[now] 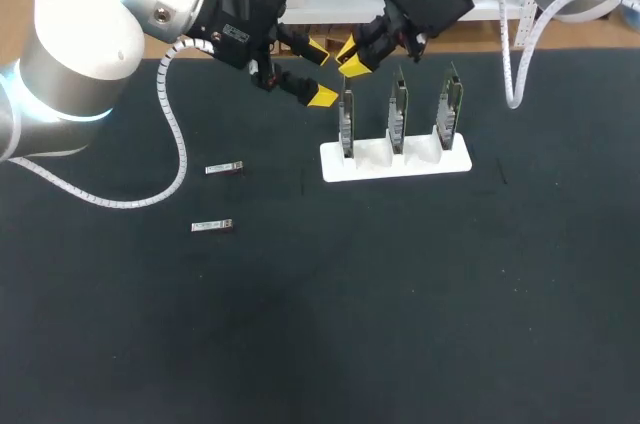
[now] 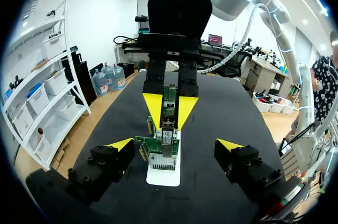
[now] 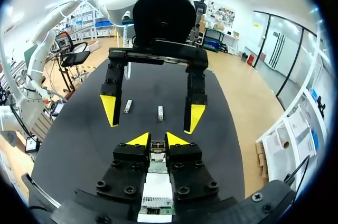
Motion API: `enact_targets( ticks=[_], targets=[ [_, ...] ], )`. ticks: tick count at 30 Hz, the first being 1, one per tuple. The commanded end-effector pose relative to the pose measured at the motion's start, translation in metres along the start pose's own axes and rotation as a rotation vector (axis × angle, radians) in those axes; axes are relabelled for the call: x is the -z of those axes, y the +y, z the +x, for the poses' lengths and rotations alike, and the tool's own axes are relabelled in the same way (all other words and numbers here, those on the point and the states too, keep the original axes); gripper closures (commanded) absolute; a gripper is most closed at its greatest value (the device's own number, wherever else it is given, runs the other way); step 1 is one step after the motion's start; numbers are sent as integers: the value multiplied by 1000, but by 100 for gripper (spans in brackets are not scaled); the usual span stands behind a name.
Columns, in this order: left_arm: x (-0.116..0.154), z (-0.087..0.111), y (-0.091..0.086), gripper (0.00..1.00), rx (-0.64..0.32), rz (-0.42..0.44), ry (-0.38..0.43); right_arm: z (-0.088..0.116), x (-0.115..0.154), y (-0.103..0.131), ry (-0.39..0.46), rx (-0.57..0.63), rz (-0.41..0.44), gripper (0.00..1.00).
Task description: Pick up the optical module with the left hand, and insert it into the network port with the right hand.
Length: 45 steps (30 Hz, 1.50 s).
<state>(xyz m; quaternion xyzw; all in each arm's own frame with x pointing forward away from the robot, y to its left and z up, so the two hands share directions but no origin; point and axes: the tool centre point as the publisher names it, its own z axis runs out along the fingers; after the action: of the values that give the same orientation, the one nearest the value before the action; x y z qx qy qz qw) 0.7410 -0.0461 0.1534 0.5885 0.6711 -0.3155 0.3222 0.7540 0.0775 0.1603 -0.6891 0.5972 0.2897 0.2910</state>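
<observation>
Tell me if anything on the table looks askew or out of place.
Nothing stands out. Three circuit boards stand upright in the white holder, and two optical modules lie flat on the mat.

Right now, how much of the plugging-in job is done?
Pickup looks done: the left gripper is open and empty, and the right gripper is shut on an optical module. It holds it at the end card in the white stand. Plugging it fully in looks left. Two spare modules lie on the table.
</observation>
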Motion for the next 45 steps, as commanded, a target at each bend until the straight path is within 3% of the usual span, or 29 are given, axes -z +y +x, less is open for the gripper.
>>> enact_targets(
  ticks=[1, 18, 19, 20, 31, 38, 39, 40, 41, 42, 45],
  targets=[
    [-1, -1, 0, 0, 2, -2, 6, 4, -2, 0, -2, -5, -2, 100],
    [-1, -1, 0, 0, 2, -2, 6, 10, -8, -1, 8, -24, -4, 100],
    [-1, -1, 0, 0, 2, -2, 6, 9, -7, -1, 7, -25, -1, 72],
    [-1, -1, 0, 0, 2, -2, 6, 8, -6, -1, -4, -32, 0, 0],
    [-1, -1, 0, 0, 2, -2, 6, 4, 19, -2, -71, -82, 33, 0],
    [-1, -1, 0, 0, 2, -2, 6, 22, 41, -7, -108, -158, 46, 0],
    [-1, -1, 0, 0, 2, -2, 6, 24, 42, -7, -109, -159, 47, 6],
    [-1, -1, 0, 0, 2, -2, 6, 24, 43, -7, -122, -163, 44, 53],
    [-1, -1, 0, 0, 2, -2, 6, 24, 44, -6, -128, -166, 49, 72],
    [-1, -1, 0, 0, 2, -2, 6, 25, 44, -6, -136, -169, 47, 100],
    [-1, -1, 0, 0, 2, -2, 6, 25, 44, -6, -138, -170, 45, 100]
  ],
)
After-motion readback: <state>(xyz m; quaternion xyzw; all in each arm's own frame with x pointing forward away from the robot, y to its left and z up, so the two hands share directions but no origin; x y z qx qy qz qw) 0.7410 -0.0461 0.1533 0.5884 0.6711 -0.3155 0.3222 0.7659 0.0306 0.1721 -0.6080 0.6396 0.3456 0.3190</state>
